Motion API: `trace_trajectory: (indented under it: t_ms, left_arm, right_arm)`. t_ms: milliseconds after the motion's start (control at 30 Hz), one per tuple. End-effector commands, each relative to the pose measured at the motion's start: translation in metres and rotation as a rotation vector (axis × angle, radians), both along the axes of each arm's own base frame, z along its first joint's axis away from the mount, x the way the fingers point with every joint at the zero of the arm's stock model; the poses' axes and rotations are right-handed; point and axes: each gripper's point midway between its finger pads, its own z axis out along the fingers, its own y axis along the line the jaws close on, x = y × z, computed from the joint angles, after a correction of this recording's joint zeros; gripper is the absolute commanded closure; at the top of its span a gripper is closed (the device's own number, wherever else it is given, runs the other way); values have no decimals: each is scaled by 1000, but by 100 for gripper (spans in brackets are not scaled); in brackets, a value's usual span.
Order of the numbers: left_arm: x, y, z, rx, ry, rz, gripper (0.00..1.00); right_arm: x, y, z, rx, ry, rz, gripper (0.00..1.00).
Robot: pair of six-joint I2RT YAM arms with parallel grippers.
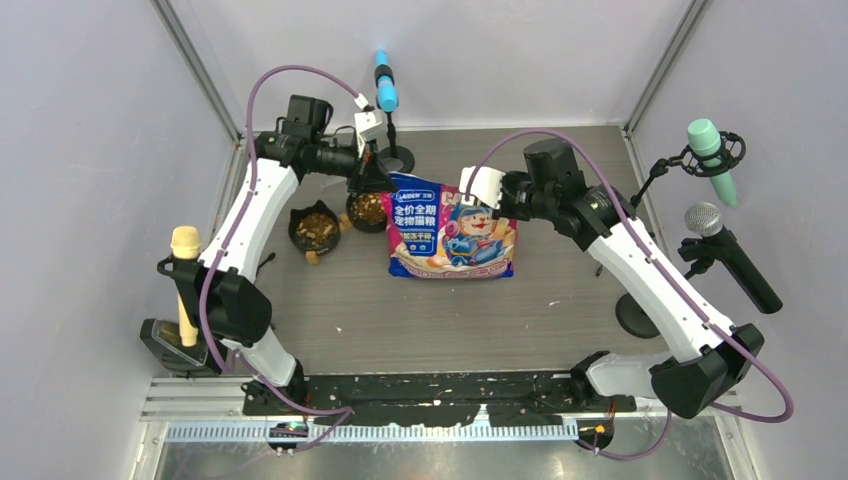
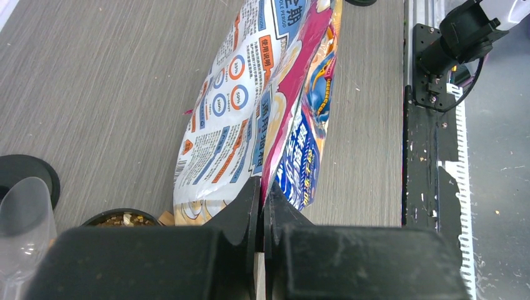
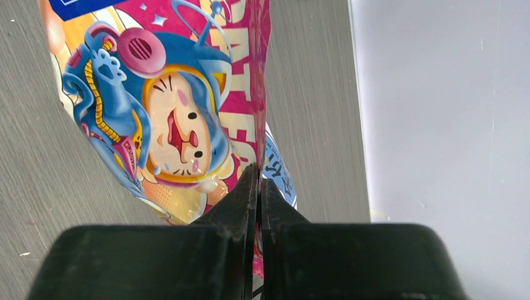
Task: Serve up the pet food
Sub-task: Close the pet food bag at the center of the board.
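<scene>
- The printed bag (image 1: 450, 230) sits at the centre of the top view, its lower edge toward the bottom of the frame and resting on the table (image 1: 450, 320). You cannot see what is inside it from any view.
- Just left of the bag and slightly higher in the frame are two black bowls. The left-hand bowl (image 1: 296, 222) is heaped with pet food (image 1: 318, 230), and the right-hand bowl (image 1: 353, 216) also holds brown kibble and touches the bag's upper left corner.
- At the bag's upper left corner, your left gripper (image 1: 372, 182) is pinched tight on the bag's top edge. At the upper right corner, your right gripper (image 1: 470, 195) is clamped on the same edge.
- Your left wrist view shows what the top view does not: the jaws of the left gripper (image 2: 262, 187) meet on the pink seam, the bag's (image 2: 250, 112) white back panel is visible, and one bowl's rim (image 2: 94, 220) with kibble (image 2: 122, 219) peeks in at the lower left.
- Your right wrist view shows only the right gripper (image 3: 258, 175) nipping the pink edge and the bag's (image 3: 169, 112) cartoon face; no bowl appears there.
- Count: one bag, two bowls, two grippers and four microphones: yellow (image 1: 185, 262) at left, blue (image 1: 385, 85) at top, green (image 1: 712, 155) and grey (image 1: 725, 250) at right.
</scene>
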Motion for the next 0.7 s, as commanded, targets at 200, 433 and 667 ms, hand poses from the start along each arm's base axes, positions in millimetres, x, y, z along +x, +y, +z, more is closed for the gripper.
trace_trajectory:
  t_ms: [200,433,667]
  left_arm:
    - [31,49,14,65,-120,164,100]
    - [28,48,13,61,-108,156,100]
    - [28,43,21,38,-109,153,100]
  right_arm:
    - [-11,-135,-8,-356,33,-408,95]
    - [-5,-135,10,-308,-52,-399,95]
    - [-14,-83,23,-95,6,-205,95]
